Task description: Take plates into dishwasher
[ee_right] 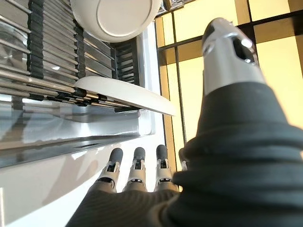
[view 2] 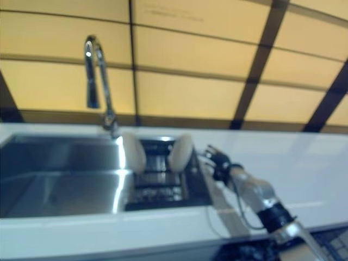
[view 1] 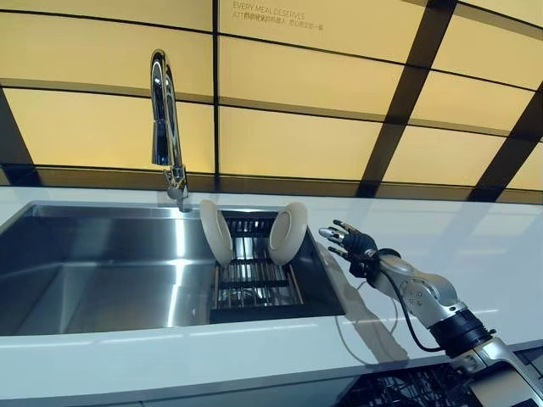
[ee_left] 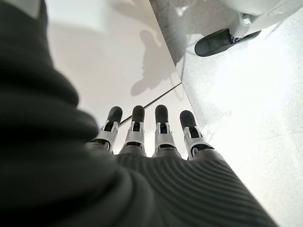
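Observation:
Two white plates stand on edge in a dark slatted rack [view 1: 254,280] at the right end of the sink: the left plate [view 1: 215,231] and the right plate [view 1: 288,231]. My right hand [view 1: 352,244] is open with straight fingers, just right of the right plate, over the sink's right rim, touching nothing. In the right wrist view its fingers [ee_right: 137,163] point at the rack, with one plate edge-on [ee_right: 123,92] and the other beyond it [ee_right: 116,16]. My left hand [ee_left: 151,137] shows only in the left wrist view, open and empty, hanging low beside a white cabinet front.
A tall chrome faucet [view 1: 165,119] rises behind the steel sink [view 1: 102,263]. White counter [view 1: 475,246] runs to the right. A dark wire dishwasher rack [view 1: 407,388] shows below the counter's front edge at the lower right. A yellow panelled wall stands behind.

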